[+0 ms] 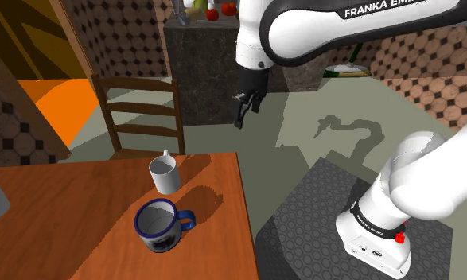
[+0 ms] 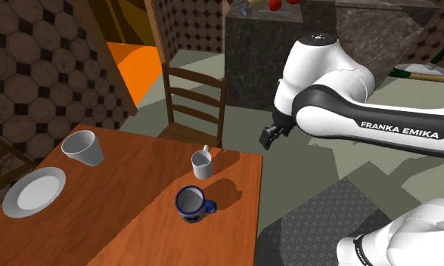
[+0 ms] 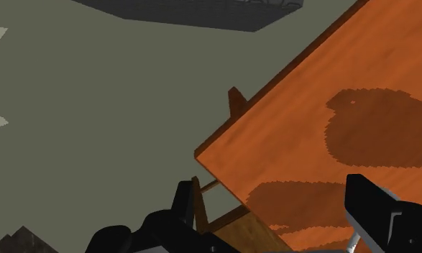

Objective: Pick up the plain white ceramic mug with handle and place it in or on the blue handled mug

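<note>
Shoulder view: we see the gripper [image 1: 246, 111] up in the air beyond the table [image 1: 56, 215] corner, fingers apart w/ nothing btw them. White mug [image 1: 165, 173] stands upright on the table, near the blue mug [image 1: 160, 224], not touching.

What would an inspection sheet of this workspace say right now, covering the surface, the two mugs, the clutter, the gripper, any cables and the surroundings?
Surface: wooden table, orange-brown, with the mugs' shadows beside them.
Job's things: white mug upright near the table's far edge; blue mug upright, nearer the shoulder camera, apart from it, nothing inside.
Clutter: grey cup and plate at the table's end on the second exterior view's left.
Gripper: gripper open, holding nothing, in the air off the table's corner.
Cables: nothing seen.
Surroundings: wooden chair behind the table, dark counter, patterned walls, the stand.
</note>
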Motion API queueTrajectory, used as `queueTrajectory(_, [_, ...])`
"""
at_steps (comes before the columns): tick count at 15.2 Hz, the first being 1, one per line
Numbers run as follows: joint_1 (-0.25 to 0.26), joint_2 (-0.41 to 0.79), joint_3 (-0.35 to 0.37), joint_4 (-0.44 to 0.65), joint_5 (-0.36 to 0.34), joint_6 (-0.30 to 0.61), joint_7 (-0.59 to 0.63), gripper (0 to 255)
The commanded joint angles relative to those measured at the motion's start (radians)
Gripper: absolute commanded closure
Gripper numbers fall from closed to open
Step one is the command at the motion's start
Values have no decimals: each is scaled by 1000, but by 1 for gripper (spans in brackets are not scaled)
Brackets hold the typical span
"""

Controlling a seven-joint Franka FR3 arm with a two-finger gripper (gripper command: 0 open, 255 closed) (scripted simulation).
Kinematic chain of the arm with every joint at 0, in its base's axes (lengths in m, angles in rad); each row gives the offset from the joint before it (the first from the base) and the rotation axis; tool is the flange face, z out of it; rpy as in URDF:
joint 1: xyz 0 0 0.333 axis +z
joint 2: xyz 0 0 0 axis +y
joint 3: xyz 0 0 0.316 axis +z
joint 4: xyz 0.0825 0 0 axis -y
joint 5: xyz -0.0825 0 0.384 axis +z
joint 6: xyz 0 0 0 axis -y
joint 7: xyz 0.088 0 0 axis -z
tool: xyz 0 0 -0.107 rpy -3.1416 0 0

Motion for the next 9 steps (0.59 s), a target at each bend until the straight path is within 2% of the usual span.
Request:
queueTrajectory(1, [7, 63, 33, 33, -4, 32, 40, 0])
queueTrajectory(9, [36, 333, 151, 202, -85, 126, 217, 0])
